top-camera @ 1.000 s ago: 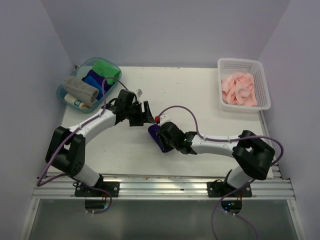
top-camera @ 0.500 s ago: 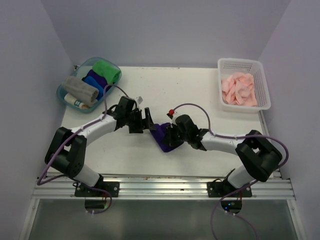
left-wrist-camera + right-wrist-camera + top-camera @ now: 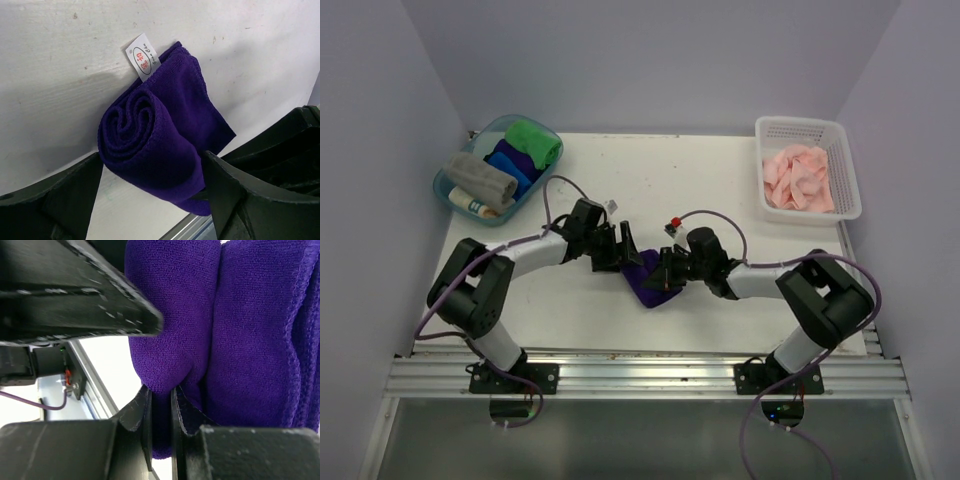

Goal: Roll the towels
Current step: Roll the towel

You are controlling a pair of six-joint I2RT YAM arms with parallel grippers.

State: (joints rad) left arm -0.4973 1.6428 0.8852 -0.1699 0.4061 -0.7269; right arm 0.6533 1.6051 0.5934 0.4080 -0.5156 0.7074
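Observation:
A dark purple towel [image 3: 648, 280] lies rolled at the middle of the table. In the left wrist view the roll [image 3: 150, 135] shows its spiral end and a white label [image 3: 141, 63]. My left gripper [image 3: 626, 256] is open and straddles the roll [image 3: 150, 187], its fingers [image 3: 65, 195] close against both sides. From the other side my right gripper [image 3: 666, 274] is shut on a fold of the same towel [image 3: 160, 405]. A rolled grey towel [image 3: 480, 178] lies in the tub at back left. Pale pink towels [image 3: 798, 178] fill the basket at back right.
The teal tub [image 3: 442, 186] at back left also holds a blue roll [image 3: 508, 160] and a green roll [image 3: 534, 141]. The white basket [image 3: 850, 170] stands at the back right corner. A metal rail [image 3: 640, 372] runs along the table's near edge.
My left gripper has moved right and down until it straddles the purple roll. The right gripper has kept its hold on the towel while its arm swung right and further back.

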